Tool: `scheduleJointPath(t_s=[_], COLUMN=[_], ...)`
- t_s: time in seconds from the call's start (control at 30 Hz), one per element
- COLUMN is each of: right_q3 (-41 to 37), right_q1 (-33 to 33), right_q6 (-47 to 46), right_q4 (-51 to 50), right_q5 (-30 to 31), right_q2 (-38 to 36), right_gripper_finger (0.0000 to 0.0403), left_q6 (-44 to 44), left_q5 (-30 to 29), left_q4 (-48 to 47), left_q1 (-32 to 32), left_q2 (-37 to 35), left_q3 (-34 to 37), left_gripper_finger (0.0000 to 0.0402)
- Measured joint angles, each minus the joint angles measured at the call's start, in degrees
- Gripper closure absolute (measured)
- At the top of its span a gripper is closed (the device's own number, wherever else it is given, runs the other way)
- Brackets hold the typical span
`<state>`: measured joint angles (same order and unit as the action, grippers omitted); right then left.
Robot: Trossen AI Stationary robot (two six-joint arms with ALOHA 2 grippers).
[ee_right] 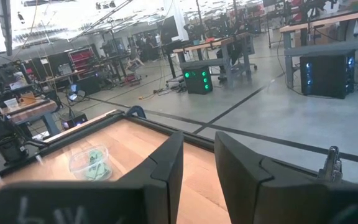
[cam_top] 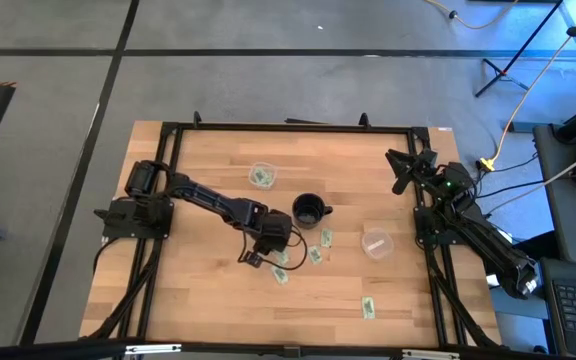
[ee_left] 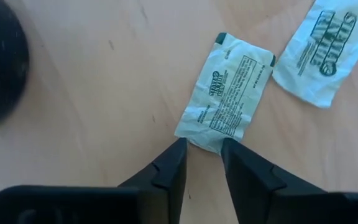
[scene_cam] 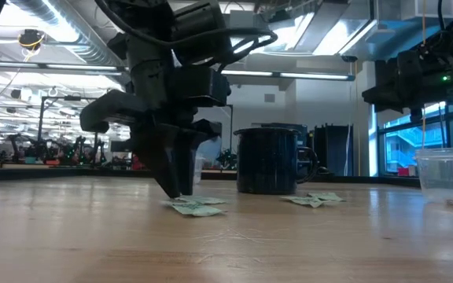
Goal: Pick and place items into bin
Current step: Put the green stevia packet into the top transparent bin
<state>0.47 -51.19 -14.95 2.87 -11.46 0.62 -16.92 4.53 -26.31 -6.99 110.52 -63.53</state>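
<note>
Several pale green packets lie flat on the wooden table. One packet (ee_left: pixel 225 93) (scene_cam: pixel 195 208) lies right at my left gripper (ee_left: pixel 201 148) (scene_cam: pixel 181 189), which points steeply down. Its fingertips are at the table with a narrow gap, astride the packet's near short edge. A second packet (ee_left: pixel 319 46) lies just beyond it. The black mug (cam_top: pixel 308 211) stands close by. A clear bin (cam_top: pixel 262 176) at the far side holds green packets. My right gripper (ee_right: pixel 199 155) waits open at the table's far right, holding nothing. My left gripper comes from above, slanting down, with its fingertips (ee_left: pixel 180 149) on either side of the packet's near short edge (ee_left: pixel 199 138). The packet lies flat on the table. I cannot tell whether the fingertips touch it.
More packets lie right of the mug (cam_top: pixel 315 254) (cam_top: pixel 326 237) and one near the front edge (cam_top: pixel 368 307). A second clear tub (cam_top: pixel 376 243) stands toward the right. A black frame (cam_top: pixel 288 127) runs around the table.
</note>
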Motion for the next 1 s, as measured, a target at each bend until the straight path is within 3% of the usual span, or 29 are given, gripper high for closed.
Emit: scheduleJointPath(t_s=[0.23, 0.6, 0.87, 1.0], right_q3=[0.00, 0.00, 0.00, 0.00], right_q1=[-0.01, -0.01, -0.01, 0.01], right_q6=[-0.84, 0.03, 0.03, 0.03], right_q4=[0.00, 0.00, 0.00, 0.00], right_q5=[0.00, 0.00, 0.00, 0.00], right_q2=[0.00, 0.00, 0.00, 0.00], right_gripper_finger=[0.0308, 0.0308, 0.0308, 0.0308], left_q6=[3.53, 8.19, 8.34, 7.18], left_q5=[-1.04, -2.53, -8.93, -12.49], left_q4=[-2.77, -3.57, -4.67, -6.26], left_q1=[0.82, 1.40, 1.56, 1.87], left_q2=[-0.19, -0.24, -0.33, -0.35], left_q3=[-0.12, -0.15, -0.15, -0.21], left_gripper_finger=[0.0334, 0.0336, 0.0395, 0.0398])
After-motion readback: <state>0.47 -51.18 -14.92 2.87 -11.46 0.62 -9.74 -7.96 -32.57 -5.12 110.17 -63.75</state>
